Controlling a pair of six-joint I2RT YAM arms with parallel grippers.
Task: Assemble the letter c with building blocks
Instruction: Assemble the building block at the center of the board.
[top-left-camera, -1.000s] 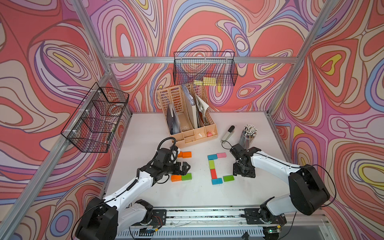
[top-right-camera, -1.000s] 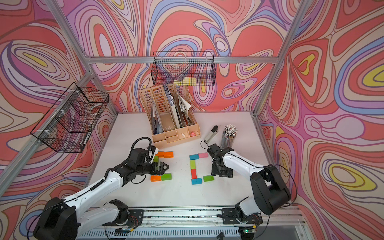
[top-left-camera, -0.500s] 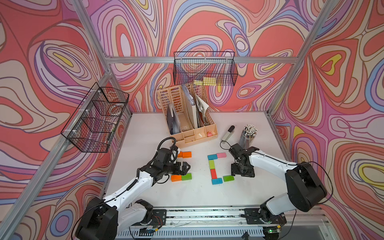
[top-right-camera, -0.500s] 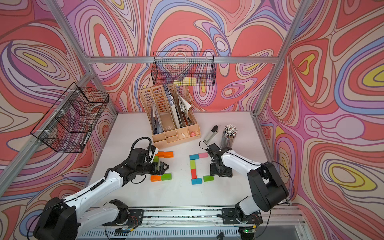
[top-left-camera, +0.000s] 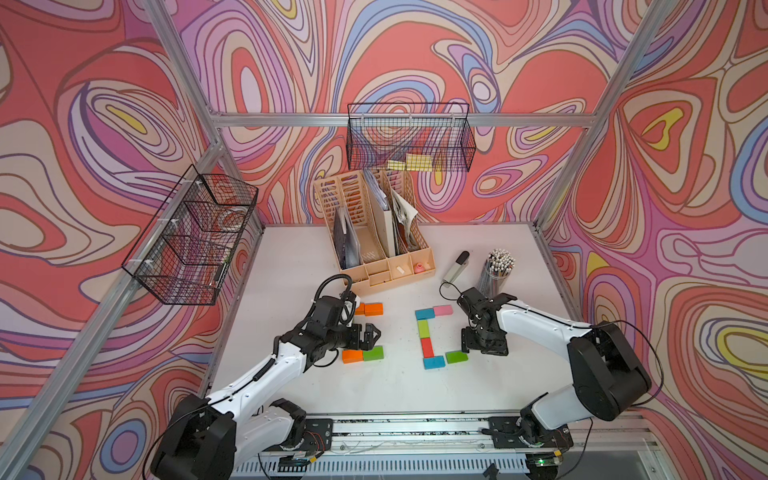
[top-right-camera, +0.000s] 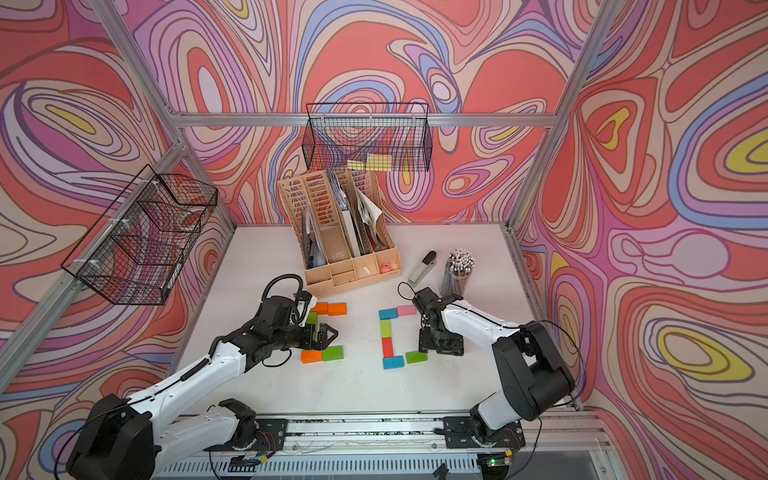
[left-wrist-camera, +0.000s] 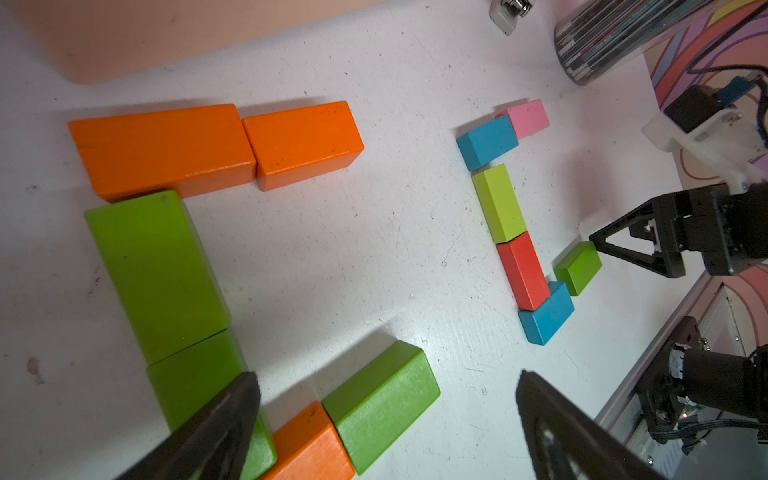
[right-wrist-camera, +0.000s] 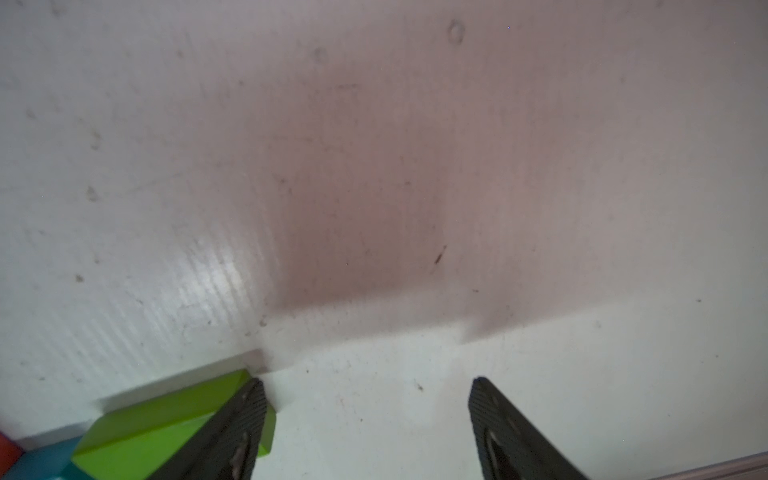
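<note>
My right gripper (right-wrist-camera: 368, 384) stands spread and empty, one finger partly hiding the green block (right-wrist-camera: 166, 419) just outside it, contact unclear; my left gripper (left-wrist-camera: 386, 376), likewise spread, covers part of a darker green block (left-wrist-camera: 191, 374).

On table (top-left-camera: 395, 395), left block cluster (top-left-camera: 372, 353) beside right block cluster (top-left-camera: 427, 347); file organizer (top-left-camera: 374, 232) behind; stapler (top-left-camera: 455, 268), pencil cup (top-left-camera: 496, 272) right of it

Both top views high, facing down, wrist views close over table (top-left-camera: 291, 257)
</note>
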